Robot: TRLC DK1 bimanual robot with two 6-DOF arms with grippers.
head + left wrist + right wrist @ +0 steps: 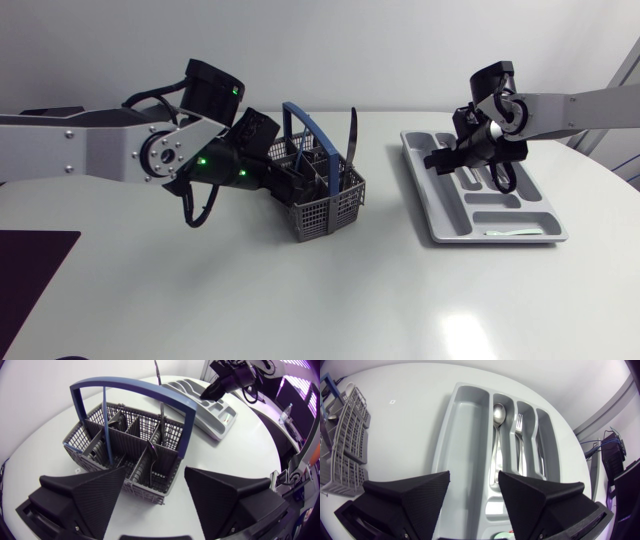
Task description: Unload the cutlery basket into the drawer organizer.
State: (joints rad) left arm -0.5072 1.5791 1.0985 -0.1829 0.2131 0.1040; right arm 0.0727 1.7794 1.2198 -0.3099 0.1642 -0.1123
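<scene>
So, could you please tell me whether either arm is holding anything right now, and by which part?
Nothing is held: the left gripper is open before the cutlery basket, the right gripper open over the drawer organizer.

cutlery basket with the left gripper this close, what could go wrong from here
The open left gripper sits close to the cutlery basket and its blue handle: a finger could snag the handle and tip or drag the basket. The tall dark utensil leaning out of it might get knocked.
</scene>
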